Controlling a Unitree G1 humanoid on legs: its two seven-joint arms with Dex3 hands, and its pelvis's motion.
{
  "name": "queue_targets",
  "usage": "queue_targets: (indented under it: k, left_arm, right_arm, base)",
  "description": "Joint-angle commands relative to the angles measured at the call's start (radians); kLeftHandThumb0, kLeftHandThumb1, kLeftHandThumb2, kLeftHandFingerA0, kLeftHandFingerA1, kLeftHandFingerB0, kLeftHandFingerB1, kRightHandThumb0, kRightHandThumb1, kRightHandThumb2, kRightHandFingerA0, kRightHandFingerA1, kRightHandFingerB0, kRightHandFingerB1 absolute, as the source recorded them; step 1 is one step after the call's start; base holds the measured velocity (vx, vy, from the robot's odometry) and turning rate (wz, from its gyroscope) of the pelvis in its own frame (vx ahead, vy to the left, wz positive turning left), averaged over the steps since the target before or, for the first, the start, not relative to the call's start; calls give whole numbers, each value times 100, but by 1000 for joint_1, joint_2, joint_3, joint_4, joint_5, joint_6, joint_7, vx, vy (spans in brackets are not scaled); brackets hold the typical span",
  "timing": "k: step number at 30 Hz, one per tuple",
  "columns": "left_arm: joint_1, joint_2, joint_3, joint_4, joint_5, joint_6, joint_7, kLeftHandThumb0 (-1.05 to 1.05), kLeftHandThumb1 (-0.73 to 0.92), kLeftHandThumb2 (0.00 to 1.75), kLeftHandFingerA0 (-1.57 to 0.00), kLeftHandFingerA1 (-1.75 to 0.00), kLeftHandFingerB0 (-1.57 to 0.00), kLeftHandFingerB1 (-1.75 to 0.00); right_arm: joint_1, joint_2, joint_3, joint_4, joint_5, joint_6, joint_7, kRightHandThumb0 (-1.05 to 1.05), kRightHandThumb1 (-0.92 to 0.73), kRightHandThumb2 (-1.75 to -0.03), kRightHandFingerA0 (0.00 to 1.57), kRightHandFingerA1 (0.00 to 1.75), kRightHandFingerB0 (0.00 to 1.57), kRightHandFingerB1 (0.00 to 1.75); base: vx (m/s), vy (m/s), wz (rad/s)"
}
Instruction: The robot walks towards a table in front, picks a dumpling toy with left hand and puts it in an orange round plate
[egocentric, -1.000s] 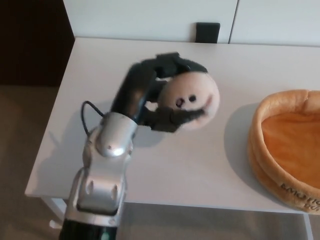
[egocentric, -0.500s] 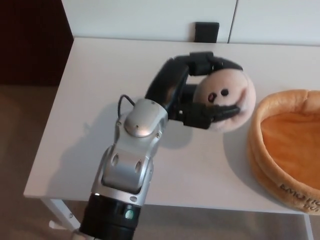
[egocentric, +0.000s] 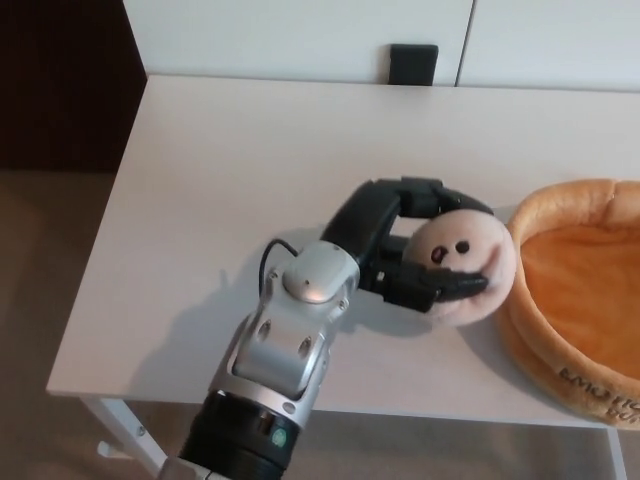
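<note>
Head view: left robot hand (egocentric: 415, 240) holds dumpling toy (egocentric: 465, 265) beside plate (egocentric: 560, 345) rim.

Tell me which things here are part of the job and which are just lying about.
Part of the job: dumpling toy, held in the left hand; orange round plate; white table.

Just lying about: black block behind the table's far edge.
</note>
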Motion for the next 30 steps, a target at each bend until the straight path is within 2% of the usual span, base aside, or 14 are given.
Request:
queue_targets:
  k: [1,2,3,4,7,8,11,12,15,16,19,20,23,30]
  left_arm:
    - [-361,-213,-55,97,-24,-77,54,-9,69,71,-122,-74,-101,-67]
    - [-362,-212,-57,87,-23,-69,54,-9,68,71,-121,-74,-101,-68]
    - [-364,-210,-60,76,-21,-61,55,-9,68,71,-121,-74,-101,-68]
    - [-370,-208,-57,64,-23,-51,56,-10,68,69,-119,-75,-101,-66]
    - [-392,-191,-39,19,-37,-22,54,-9,70,67,-118,-73,-101,-63]
    - [-400,-187,-32,13,-42,-14,53,-8,72,68,-118,-71,-101,-63]
    - [-440,-168,2,-8,-64,18,52,-8,74,68,-119,-69,-101,-63]
    - [-468,-142,23,-30,-78,21,41,-7,73,71,-119,-75,-101,-65]
    - [-507,-89,52,-70,-105,19,5,-5,72,73,-117,-77,-99,-69]
    - [-523,-58,43,-89,-83,13,-5,-9,70,70,-119,-76,-102,-68]
    - [-555,87,-56,-135,69,-140,-35,-9,70,68,-117,-79,-98,-68]
    - [-572,153,-101,-145,147,-227,-25,-9,69,67,-118,-80,-101,-75]
    - [-597,248,-145,-175,220,-340,-12,-6,68,77,-116,-88,-102,-82]
    - [-623,314,-149,-198,196,-317,-9,-7,70,72,-114,-75,-98,-74]
  right_arm:
    - [-8,4,6,4,-4,2,-1,-40,-74,-62,67,57,27,29]
    - [-8,4,6,2,-4,1,1,-29,-53,-100,58,71,11,48]
    - [-8,3,7,-1,-4,0,4,-29,-53,-100,58,71,11,48]
    - [-9,2,9,-4,-5,2,6,-40,-74,-62,65,54,26,29]
    - [-16,2,14,-6,-8,4,10,-29,-53,-100,56,69,11,48]
    - [-17,4,14,-5,-8,4,9,-40,-75,-63,65,55,25,29]
    - [-20,1,18,-10,-10,1,7,-41,-75,-63,63,53,26,29]
    - [-19,0,25,-12,-22,-16,-25,-30,-52,-98,64,70,10,46]
    - [-27,3,35,-14,-32,-17,-43,-31,-54,-99,64,69,8,45]
    - [-38,4,34,-13,-30,-10,-38,-43,-72,-62,75,52,25,29]
    - [-63,4,25,-12,-16,9,-14,-50,-60,-85,68,63,17,41]
    - [-77,4,19,-11,-8,17,-3,-44,-72,-62,75,53,25,29]
    - [-106,3,7,-5,7,30,20,-44,-72,-62,75,57,23,29]
    - [-138,-3,7,5,8,45,25,-43,-72,-62,79,57,26,29]
  base:
    - [0,0,0]
    - [0,0,0]
    - [0,0,0]
    - [0,0,0]
    - [0,0,0]
    - [0,0,0]
    - [0,0,0]
    - [0,0,0]
    - [0,0,0]
    - [0,0,0]
    - [0,0,0]
    - [0,0,0]
    - [0,0,0]
    - [0,0,0]
